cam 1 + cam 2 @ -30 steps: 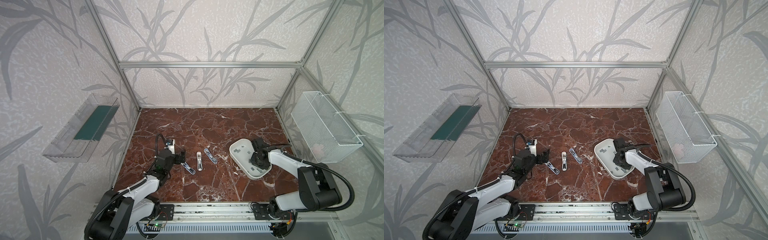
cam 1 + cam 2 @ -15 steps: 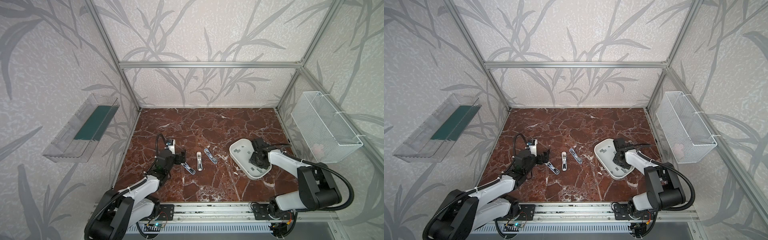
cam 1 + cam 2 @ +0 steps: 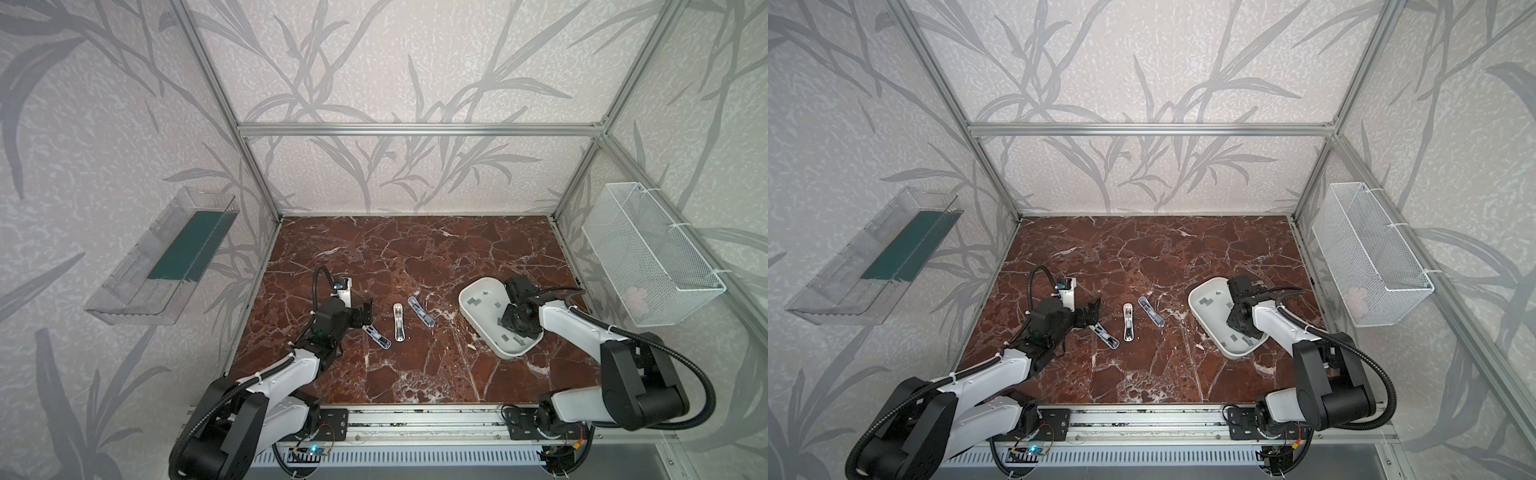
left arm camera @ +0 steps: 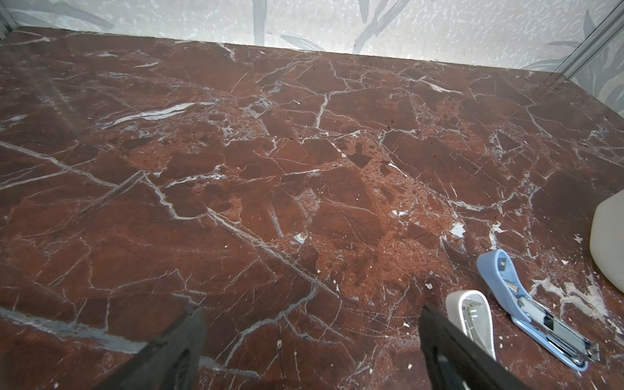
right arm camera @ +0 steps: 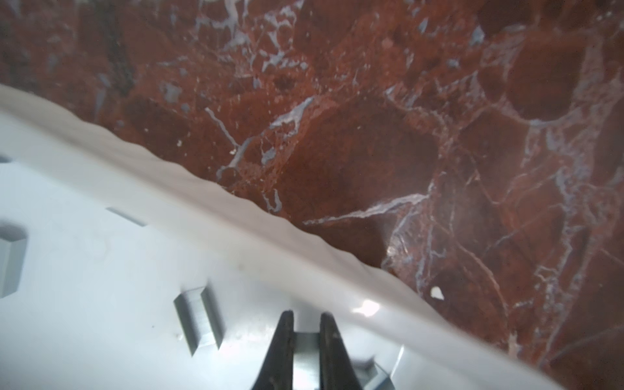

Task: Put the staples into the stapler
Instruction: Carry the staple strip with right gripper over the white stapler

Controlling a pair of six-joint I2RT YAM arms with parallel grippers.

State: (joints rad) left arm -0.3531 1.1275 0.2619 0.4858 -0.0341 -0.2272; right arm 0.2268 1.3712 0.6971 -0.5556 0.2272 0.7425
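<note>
We're at the pickup: our right jaws pinch a staple strip [image 5: 305, 358] in the white tray [image 5: 236, 216], among the other staples [image 5: 199, 320]. Our left jaws gape beside the open staplers [image 3: 399, 322] on the counter [image 3: 415, 257]. Next we should lift the strip level and carry it across.

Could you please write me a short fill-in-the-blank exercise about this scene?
1. ____ staplers lie on the table.
2. The left gripper is ____, not shut.
3. The right gripper pinches a ____ inside the tray.
Missing words: Three; open; staple
</note>
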